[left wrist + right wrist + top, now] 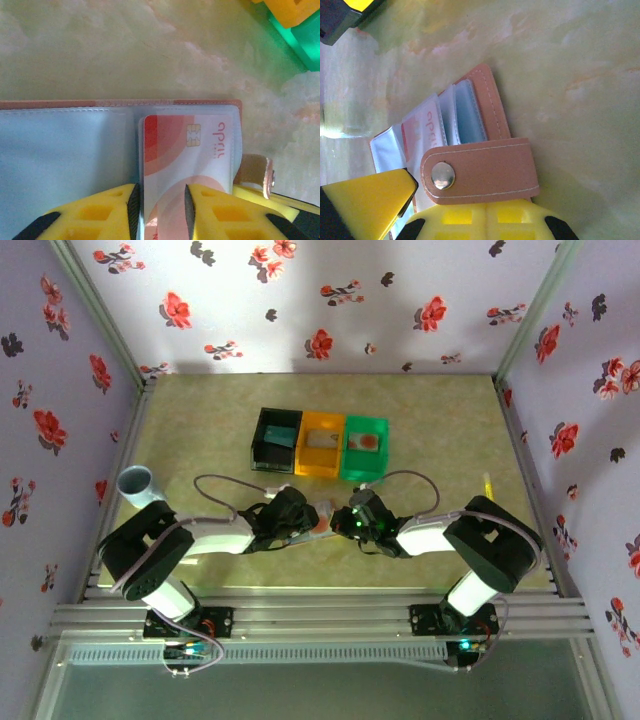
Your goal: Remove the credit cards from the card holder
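The card holder [320,512] lies open on the table between my two grippers, brownish-pink outside and blue-grey inside [60,150]. A pale credit card [200,150] with orange-red shapes and a chip sits in its clear sleeve. My left gripper [160,210] is partly open, its yellow fingers lying over the card's near end. The card's face shows in the gap. My right gripper [485,220] is shut on the holder's cover, just below the clasp tab [485,170] with its metal snap. The card's edge [422,132] peeks from the sleeves there.
Black [276,440], orange [320,445] and green [364,447] bins stand in a row just beyond the holder. A pale blue cup [135,483] sits at the left edge. The enclosure has flowered walls on three sides.
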`<state>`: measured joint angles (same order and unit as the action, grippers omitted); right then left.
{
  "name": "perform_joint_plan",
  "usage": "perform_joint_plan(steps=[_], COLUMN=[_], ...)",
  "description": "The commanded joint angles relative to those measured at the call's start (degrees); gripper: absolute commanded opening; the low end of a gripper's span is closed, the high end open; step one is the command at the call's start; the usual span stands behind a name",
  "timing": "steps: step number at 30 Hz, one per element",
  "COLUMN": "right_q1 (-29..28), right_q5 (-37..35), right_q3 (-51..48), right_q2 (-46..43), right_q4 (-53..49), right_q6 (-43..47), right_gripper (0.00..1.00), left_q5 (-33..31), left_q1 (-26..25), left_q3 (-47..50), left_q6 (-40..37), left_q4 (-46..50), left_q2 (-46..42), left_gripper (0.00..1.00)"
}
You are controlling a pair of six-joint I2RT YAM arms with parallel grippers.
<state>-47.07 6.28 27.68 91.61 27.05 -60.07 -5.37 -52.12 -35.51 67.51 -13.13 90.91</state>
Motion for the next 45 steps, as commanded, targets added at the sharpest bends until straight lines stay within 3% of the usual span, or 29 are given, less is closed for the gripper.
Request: perform_joint_plan(steps=[1,22,39,45], right_q1=[-0.5,-0.5,-0.5,-0.6], right_q5=[2.4,3.1,3.7,3.9], right_q3=[-1.4,-1.3,-1.0,-1.0], right_q2=[3.1,4.1,4.8,5.2], right_q4=[-7.2,-6.2,-5.9,-5.4], right_q6=[-0.3,-0.9,-1.3,-1.5], right_gripper=[0.00,0.00,0.00,0.00], left_q5=[0.0,-1.2,-2.6,-1.8], left_q1=[-0.5,-0.6,-0.6,-0.6], left_q3=[1.4,6.8,8.6,9.2], left_q6=[-0.4,0.9,0.8,0.8], left_q4=[-0.6,-10.4,-13.1,-16.6], left_q2=[1.2,-2.7,-5.0,-4.2], left_gripper=[0.31,0.13,0.09,0.13])
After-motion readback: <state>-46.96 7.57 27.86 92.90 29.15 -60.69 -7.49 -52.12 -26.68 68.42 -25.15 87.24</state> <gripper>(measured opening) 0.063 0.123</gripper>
